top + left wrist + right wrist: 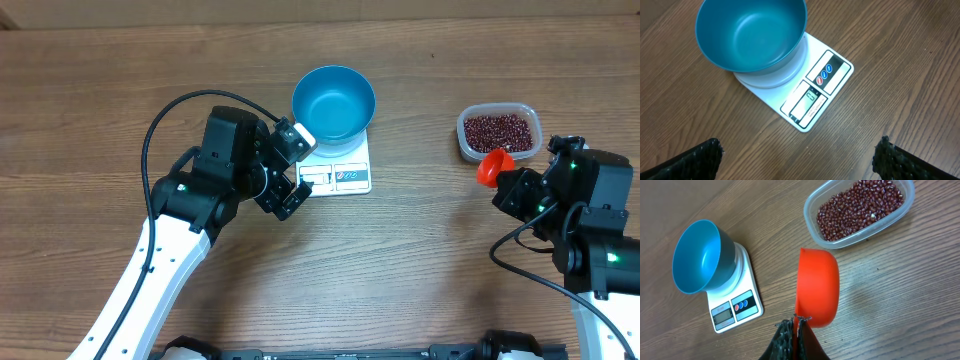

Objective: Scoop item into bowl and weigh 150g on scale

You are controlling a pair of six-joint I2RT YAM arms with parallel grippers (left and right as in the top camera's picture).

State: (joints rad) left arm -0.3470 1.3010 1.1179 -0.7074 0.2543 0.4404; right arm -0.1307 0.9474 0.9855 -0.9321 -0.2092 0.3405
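The blue bowl (333,102) stands on the white scale (345,178) at the table's middle back, and nothing shows inside it (751,37). My left gripper (300,168) hovers at the scale's left front corner, open wide, with only bare wood between its fingers (695,162). The item, red-brown beans (498,128), fills a clear tub at the right. My right gripper (515,185) is shut on the handle of an orange scoop (817,287), just in front of the tub. The scoop is turned on edge and its opening faces left.
The clear plastic tub (812,210) sits at the back right, about a scoop's length from the scoop's cup. The scale's display and buttons (815,90) face the front. Bare wood lies between the scale and the tub.
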